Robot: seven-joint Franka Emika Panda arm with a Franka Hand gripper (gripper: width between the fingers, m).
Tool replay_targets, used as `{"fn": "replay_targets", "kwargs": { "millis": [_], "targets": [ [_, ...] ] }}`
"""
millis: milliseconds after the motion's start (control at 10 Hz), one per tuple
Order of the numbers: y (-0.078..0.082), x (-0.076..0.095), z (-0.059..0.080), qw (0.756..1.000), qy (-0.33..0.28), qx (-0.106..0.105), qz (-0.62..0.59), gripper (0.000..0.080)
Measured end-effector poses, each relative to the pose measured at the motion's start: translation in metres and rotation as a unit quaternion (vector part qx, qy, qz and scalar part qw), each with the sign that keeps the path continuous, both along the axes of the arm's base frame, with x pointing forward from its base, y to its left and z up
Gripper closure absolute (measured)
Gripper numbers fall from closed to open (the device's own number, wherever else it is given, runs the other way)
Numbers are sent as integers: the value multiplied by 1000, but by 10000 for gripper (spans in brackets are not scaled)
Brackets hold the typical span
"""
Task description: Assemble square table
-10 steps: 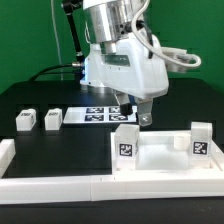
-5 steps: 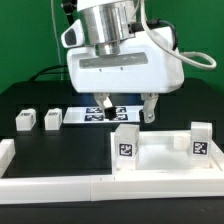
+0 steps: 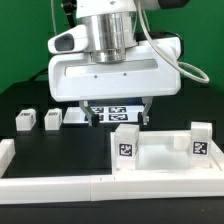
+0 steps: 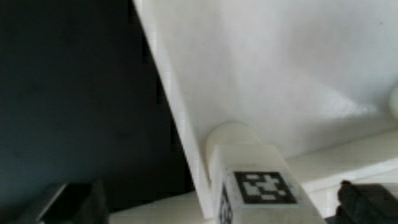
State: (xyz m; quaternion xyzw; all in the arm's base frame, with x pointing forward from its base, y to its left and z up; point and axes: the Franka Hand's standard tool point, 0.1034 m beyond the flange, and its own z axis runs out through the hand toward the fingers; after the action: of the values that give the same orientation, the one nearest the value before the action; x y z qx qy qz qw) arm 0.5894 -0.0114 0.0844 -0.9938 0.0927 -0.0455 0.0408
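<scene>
The square table slab [image 3: 160, 158] lies at the front on the exterior view's right, against the rails. Two tagged leg blocks stand upright on it, one at its left corner [image 3: 127, 143] and one at its right corner [image 3: 200, 140]. Two more leg blocks [image 3: 25, 121] [image 3: 52, 119] lie loose on the table at the left. My gripper [image 3: 119, 118] is open and empty, hovering just behind and above the left upright leg. In the wrist view that leg [image 4: 263, 185] sits between my spread fingertips [image 4: 365, 198], on the white slab [image 4: 267, 70].
The marker board [image 3: 112, 112] lies under and behind the gripper. Long white border rails [image 3: 50, 185] run along the front and the left side. A green backdrop stands behind.
The hand has turned about its vertical axis and now faces the exterior camera broadside, with the fingers spread wider apart in view. The parts have not moved.
</scene>
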Motion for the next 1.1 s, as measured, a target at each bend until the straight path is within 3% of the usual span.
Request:
{"fn": "replay_targets", "kwargs": {
  "millis": [200,400,500,600,800,1100],
  "targets": [
    [-2,-10,-6,997,1,-7,82,150],
    [4,-28,-22,989,11,-18,147,150],
    [-3,-30,-31,987,15,-22,160,150],
    [-11,-34,-47,988,26,-24,151,150],
    [-13,-30,-73,990,41,-28,136,150],
    [-14,-27,-75,990,41,-29,134,181]
  ]
}}
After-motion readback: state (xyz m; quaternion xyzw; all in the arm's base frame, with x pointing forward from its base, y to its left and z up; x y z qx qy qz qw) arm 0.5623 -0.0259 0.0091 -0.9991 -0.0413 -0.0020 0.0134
